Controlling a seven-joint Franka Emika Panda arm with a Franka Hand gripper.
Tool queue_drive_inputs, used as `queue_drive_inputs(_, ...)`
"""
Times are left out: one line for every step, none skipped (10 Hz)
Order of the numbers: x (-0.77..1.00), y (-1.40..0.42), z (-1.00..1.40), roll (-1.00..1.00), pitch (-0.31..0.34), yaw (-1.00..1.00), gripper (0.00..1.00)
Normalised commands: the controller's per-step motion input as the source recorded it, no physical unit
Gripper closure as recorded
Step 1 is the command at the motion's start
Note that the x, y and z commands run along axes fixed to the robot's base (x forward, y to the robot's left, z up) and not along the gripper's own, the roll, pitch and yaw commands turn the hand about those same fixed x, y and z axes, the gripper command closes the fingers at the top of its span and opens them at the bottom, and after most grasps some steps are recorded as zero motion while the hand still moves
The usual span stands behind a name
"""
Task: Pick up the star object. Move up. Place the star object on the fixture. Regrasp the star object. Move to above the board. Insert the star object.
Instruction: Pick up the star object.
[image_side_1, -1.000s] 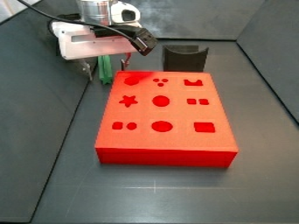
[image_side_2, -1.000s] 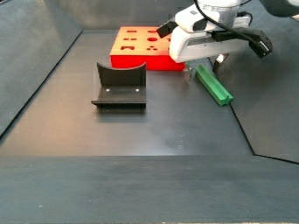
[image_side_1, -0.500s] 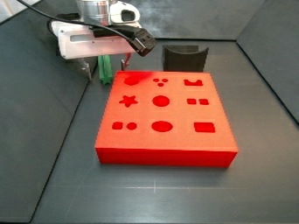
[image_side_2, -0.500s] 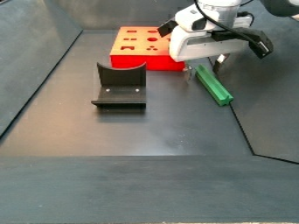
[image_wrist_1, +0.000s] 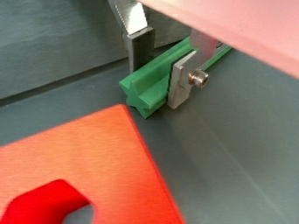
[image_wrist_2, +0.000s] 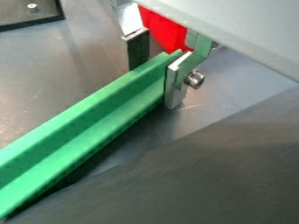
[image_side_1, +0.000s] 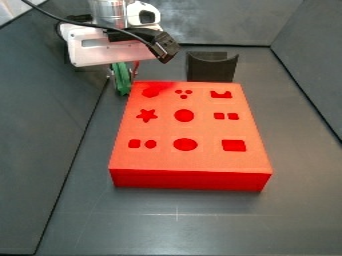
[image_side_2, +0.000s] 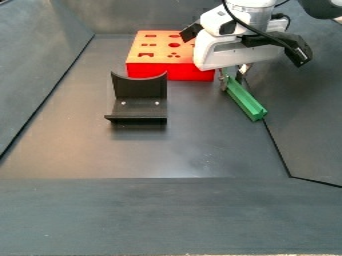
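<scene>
— Where is the green star rod?

— The star object (image_side_2: 245, 98) lies flat on the dark floor beside the board (image_side_1: 187, 135), well apart from the fixture (image_side_2: 136, 98).

— And your gripper?

— My gripper (image_wrist_2: 158, 66) is down over one end of it. In both wrist views my fingers (image_wrist_1: 184, 79) press against its sides, holding it.
</scene>
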Motion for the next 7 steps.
queue_drive_inputs(0.0,0.0,0.0,0.0,0.0,0.0,1.0)
queue_drive_inputs(0.0,0.0,0.0,0.0,0.0,0.0,1.0)
queue_drive_inputs(0.0,0.0,0.0,0.0,0.0,0.0,1.0)
queue_drive_inputs(0.0,0.0,0.0,0.0,0.0,0.0,1.0)
queue_drive_inputs(0.0,0.0,0.0,0.0,0.0,0.0,1.0)
queue_drive_inputs(0.0,0.0,0.0,0.0,0.0,0.0,1.0)
queue_drive_inputs(0.0,0.0,0.0,0.0,0.0,0.0,1.0)
